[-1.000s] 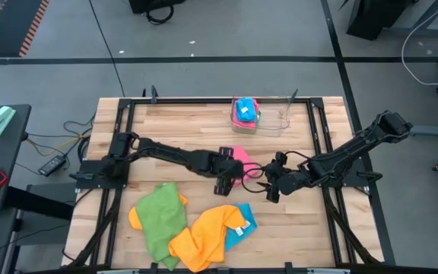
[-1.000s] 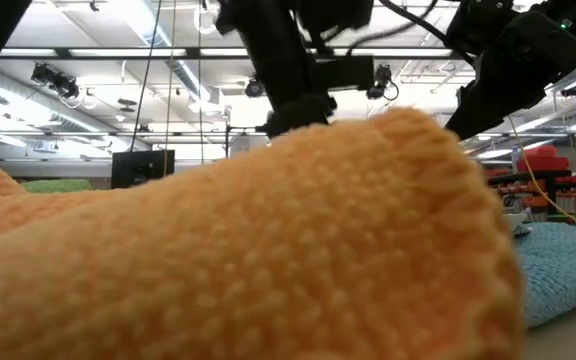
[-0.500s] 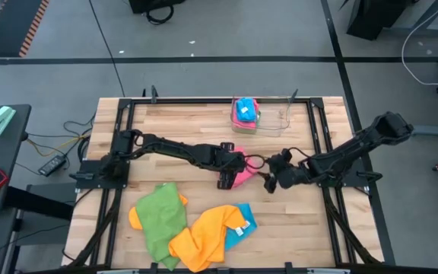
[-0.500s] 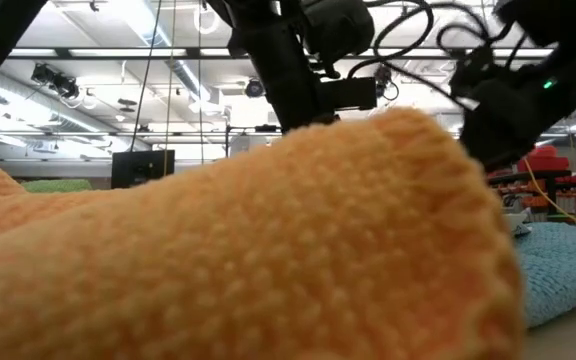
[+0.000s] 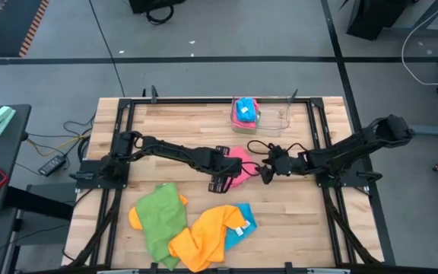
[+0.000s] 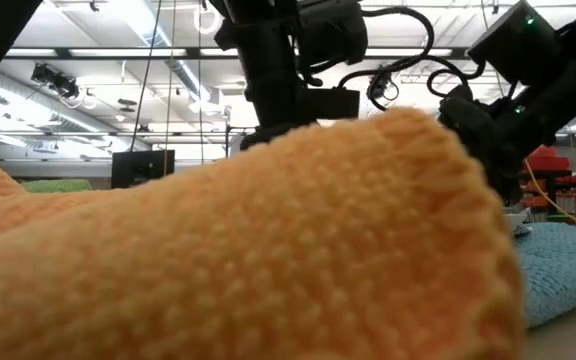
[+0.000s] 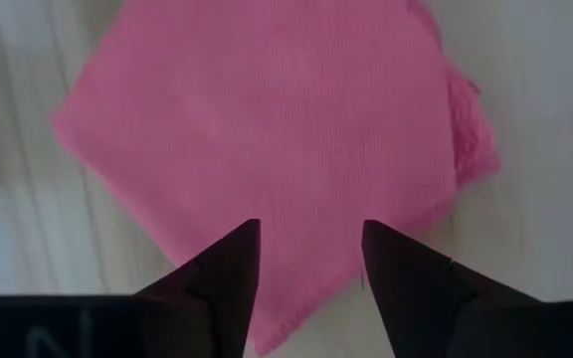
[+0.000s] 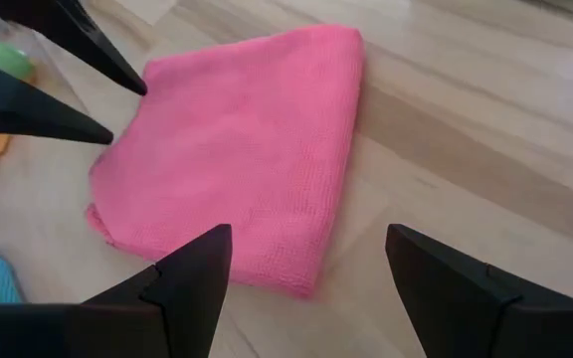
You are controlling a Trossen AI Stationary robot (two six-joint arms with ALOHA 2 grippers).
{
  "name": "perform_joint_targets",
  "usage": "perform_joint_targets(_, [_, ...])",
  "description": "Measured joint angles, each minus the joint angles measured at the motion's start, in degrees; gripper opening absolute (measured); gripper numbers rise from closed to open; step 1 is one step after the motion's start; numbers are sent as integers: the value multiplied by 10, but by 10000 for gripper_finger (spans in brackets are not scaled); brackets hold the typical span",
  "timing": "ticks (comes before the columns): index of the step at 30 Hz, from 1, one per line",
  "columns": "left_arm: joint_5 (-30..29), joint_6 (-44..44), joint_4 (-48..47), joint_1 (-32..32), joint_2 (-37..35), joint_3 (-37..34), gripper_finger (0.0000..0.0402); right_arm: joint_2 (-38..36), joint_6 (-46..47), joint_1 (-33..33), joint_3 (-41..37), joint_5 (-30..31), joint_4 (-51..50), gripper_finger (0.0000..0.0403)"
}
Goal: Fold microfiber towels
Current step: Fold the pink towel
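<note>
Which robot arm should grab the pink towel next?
Probably the left. The left gripper hangs open right over the pink towel, its fingers straddling the edge. The right gripper is open too, but sits beside the towel.

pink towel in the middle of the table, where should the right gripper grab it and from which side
Probably the corner of the pink towel nearest the right gripper, coming in low from the right arm's side. The towel lies flat and folded on the wood, so only its edges offer a pinch. The left gripper is open over the opposite edge, so that side is taken.
</note>
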Motion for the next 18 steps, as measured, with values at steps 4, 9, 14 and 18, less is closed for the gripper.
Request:
perform_joint_targets(4, [0, 0, -14, -3, 0, 0, 181, 50, 6, -9, 2, -23, 40, 275])
perform_joint_targets(9, [0, 1, -21, -3, 0, 0, 175, 115, 8, -17, 40, -54, 47, 275])
perform_joint_targets(14, [-1, 14, -26, -3, -1, 0, 174, 165, 0, -17, 80, -67, 45, 275])
perform_joint_targets(18, [-2, 14, -33, -3, -1, 0, 172, 180, -3, -17, 96, -69, 33, 265])
